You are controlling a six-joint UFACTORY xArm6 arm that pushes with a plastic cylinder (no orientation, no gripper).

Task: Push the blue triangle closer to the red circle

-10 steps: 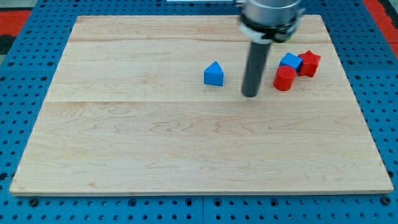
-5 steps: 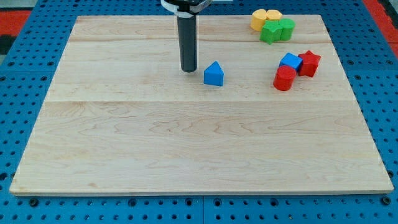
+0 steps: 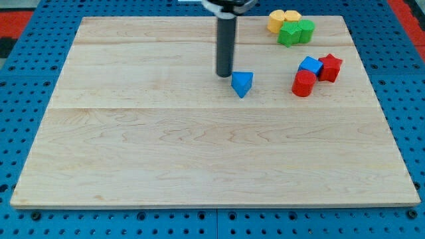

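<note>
**Blue triangle partway to the red circle; gap not yet closed**

My tip (image 3: 224, 74) sits on the tabletop (image 3: 166, 153) just at the view's upper left of the blue triangle (image 3: 242, 83), touching it or very nearly so; I cannot tell which. The tool is a plain rod: nothing to open or close, nothing held, it only bears sideways against the block.

The blue triangle lies near the middle of the board's upper half, one corner pointing toward the view's bottom. The red circle (image 3: 303, 83) stands to the view's right at about the same height, with bare wood between the two. Just beyond it, touching or nearly, are a blue cube (image 3: 310, 65) and a red star-like block (image 3: 330, 67). At the view's top right, a yellow block (image 3: 283, 19) and a green block (image 3: 296, 32) sit together, well clear of the work.

Judgement: pushing position is good, since the tip is on the far side of the triangle from the target. Remaining: carry the triangle rightward across the open stretch. Risk: the off-centre contact may spin the block.
</note>
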